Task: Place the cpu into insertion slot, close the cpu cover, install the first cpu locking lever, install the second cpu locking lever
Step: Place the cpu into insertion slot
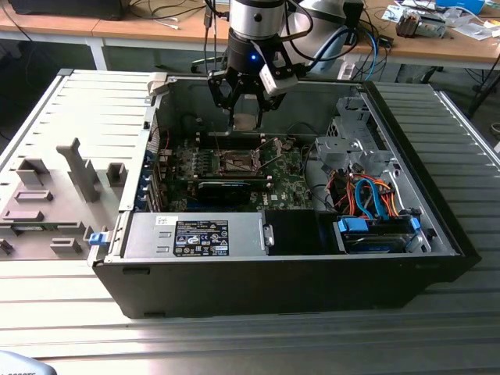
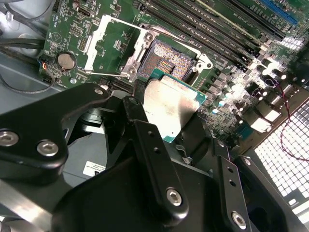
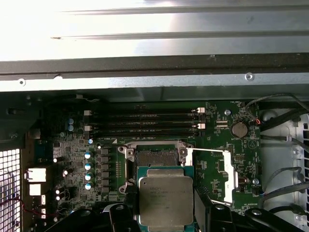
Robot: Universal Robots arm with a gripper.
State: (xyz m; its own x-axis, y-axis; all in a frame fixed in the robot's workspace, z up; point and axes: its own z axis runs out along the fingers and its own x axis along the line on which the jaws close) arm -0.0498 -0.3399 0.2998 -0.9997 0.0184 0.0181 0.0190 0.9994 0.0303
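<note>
Placement of the chip is the step in hand. The black pincer (image 1: pixel 246 116) is closed on the small flat square cpu with a silvery-grey metal top (image 3: pixel 166 200), its fingers bearing on two opposite edges, and holds it in the air inside the open dark computer case (image 1: pixel 281 289), which stands on a ribbed grey metal surface (image 1: pixel 312 344).

Below it on the green motherboard (image 3: pixel 212 125) lies the square insertion slot with a dark centre and silvery rim (image 3: pixel 154 158), bare and uncovered. The thin silvery cpu cover with a square window (image 3: pixel 212 175) is swung open to one side of the slot, clear of the opening. Long narrow black memory slots (image 3: pixel 145 123) run along another side.

In both wrist views the chip's edges look roughly parallel to the slot's rim, but the chip seems to sit short of the opening rather than squarely over it.

Doing this well probably means:
- centring the chip over the opening before lowering it;
- keeping it level, so no corner touches first;
- matching its keyed edges to the slot, which I cannot check from here;
- letting it settle without force, since the contacts in the dark centre look fine and easily bent;
- staying clear of the raised cover on the way down.
</note>
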